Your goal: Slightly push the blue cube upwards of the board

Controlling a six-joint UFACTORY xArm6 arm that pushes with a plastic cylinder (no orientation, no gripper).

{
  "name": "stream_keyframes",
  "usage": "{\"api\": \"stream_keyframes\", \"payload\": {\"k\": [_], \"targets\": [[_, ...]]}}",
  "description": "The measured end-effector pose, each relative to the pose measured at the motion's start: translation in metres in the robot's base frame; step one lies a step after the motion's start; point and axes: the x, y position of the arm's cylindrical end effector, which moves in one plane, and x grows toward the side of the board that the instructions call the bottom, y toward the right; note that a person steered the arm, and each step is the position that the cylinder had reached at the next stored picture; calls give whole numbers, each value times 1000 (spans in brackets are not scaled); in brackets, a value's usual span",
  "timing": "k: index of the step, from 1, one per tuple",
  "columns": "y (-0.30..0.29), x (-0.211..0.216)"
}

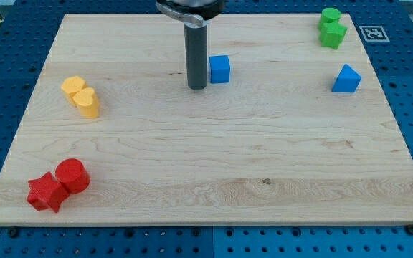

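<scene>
The blue cube (220, 69) sits on the wooden board (206, 158) near the view's top centre. My tip (197, 87) stands just to the cube's left and slightly below it, close to it; contact cannot be made out. The dark rod comes down from the view's top edge.
A blue triangular block (346, 79) lies at the right. Two green blocks (331, 29) sit at the top right corner. A yellow heart-shaped block (82, 96) lies at the left. A red cylinder (72, 175) and a red star (46, 192) sit at the bottom left.
</scene>
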Motion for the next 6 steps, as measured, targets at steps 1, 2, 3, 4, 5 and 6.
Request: {"api": "stream_keyframes", "payload": {"k": [1, 2, 3, 4, 5, 6], "targets": [[-4, -4], [35, 24], [71, 42], [71, 14], [75, -5], [73, -5]]}}
